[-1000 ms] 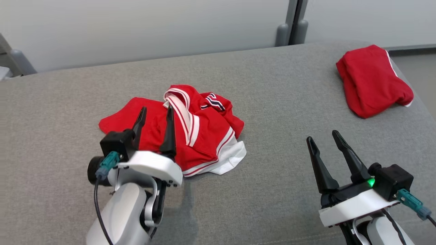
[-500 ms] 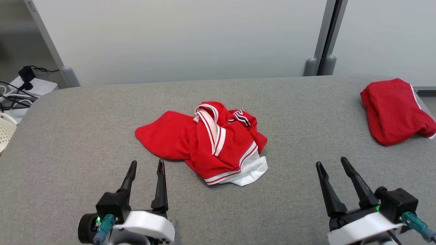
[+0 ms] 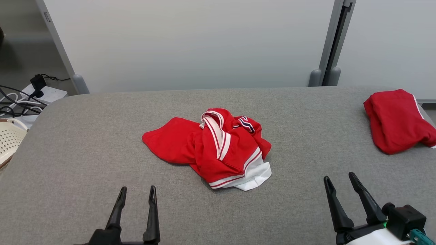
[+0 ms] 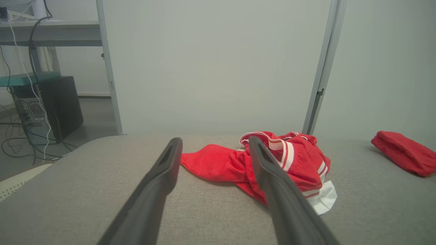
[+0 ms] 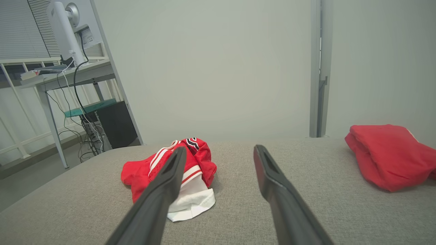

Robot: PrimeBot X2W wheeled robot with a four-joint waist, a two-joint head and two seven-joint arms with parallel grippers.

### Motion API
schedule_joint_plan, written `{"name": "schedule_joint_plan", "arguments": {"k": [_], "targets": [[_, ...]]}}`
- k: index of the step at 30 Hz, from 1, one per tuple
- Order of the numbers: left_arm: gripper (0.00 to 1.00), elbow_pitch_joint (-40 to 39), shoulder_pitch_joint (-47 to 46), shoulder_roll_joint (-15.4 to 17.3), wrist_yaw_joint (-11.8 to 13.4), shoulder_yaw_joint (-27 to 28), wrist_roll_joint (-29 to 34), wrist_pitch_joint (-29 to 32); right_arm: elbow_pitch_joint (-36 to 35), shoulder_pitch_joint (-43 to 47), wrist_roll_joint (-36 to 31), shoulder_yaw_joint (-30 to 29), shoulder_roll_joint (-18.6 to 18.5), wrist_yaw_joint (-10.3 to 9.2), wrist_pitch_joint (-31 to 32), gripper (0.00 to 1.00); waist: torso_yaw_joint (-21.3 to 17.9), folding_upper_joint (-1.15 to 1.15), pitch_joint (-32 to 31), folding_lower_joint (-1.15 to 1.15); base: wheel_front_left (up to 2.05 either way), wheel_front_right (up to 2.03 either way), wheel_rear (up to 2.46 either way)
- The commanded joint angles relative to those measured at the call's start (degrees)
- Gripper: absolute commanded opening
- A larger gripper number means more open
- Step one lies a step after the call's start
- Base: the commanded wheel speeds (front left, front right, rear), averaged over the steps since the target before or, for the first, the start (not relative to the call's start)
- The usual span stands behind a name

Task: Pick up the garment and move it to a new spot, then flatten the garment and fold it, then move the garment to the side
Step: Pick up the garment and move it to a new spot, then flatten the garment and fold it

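My left gripper point(image 3: 138, 188) is held well above the near edge of the grey padded surface point(image 3: 102, 136), left of centre. Its two dark fingers stand apart with nothing between them. My right gripper point(image 3: 339, 176) is over the near edge toward the right corner, fingers likewise spread and empty. Both point toward the far edge, and neither touches any cloth.

The garment point(image 3: 211, 149) lies crumpled about the middle of the surface, well apart from both my grippers. It is red with white-and-red striped trim. A flat red flap spreads toward the left edge, a bunched ridge with a striped band runs through the centre, and a white patch sticks out on the side nearest me. I cannot tell from the rumpled folds whether that patch is a lining or a hem. A small dark-striped detail shows at the top of the heap, toward the far edge.

In my left wrist view the heap lies just ahead, partly behind my right-hand finger. In my right wrist view it lies ahead and to the left.

A second red piece, folded point(image 3: 396, 120), rests at the far right corner, against the right edge. Off the left edge, a pale perforated basket point(image 3: 8, 139) and a power strip with cables point(image 3: 44, 93) sit on the floor.
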Motion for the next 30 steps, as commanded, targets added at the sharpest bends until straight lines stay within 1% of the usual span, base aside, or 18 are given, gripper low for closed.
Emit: {"name": "schedule_joint_plan", "arguments": {"k": [1,6,21,26,30], "targets": [[1.0,-1.3,-0.4,-0.4,-0.6,2.3,1.0,-0.5,-1.5,-0.5,0.2,1.0,-0.5,0.0,-0.3,1.0,0.0,0.0,0.0,0.0,0.0,0.0,0.0],[1.0,-1.0,0.5,-0.8,-0.7,2.7,1.1,-0.5,-1.4,-0.1,0.3,0.8,-0.3,0.0,-0.3,1.0,-0.1,0.0,0.2,0.0,0.0,0.0,0.0],[1.0,-0.3,-0.9,-0.9,-0.2,2.6,0.3,-0.5,-0.8,-0.3,0.3,1.0,-0.1,0.0,-0.3,1.0,-0.6,0.0,0.7,0.0,0.0,0.0,0.0],[1.0,0.0,-1.4,-0.9,-0.5,2.6,1.5,-0.5,-0.7,-0.5,0.4,1.3,-0.2,0.0,-0.3,1.0,-1.1,0.0,0.6,0.0,0.0,0.0,0.0],[1.0,0.6,-2.0,-0.9,-0.9,1.5,-0.1,-0.5,-1.0,-0.8,0.6,1.5,-0.3,0.0,-0.3,1.0,-1.4,0.0,0.9,0.0,0.0,0.0,0.0]]}}
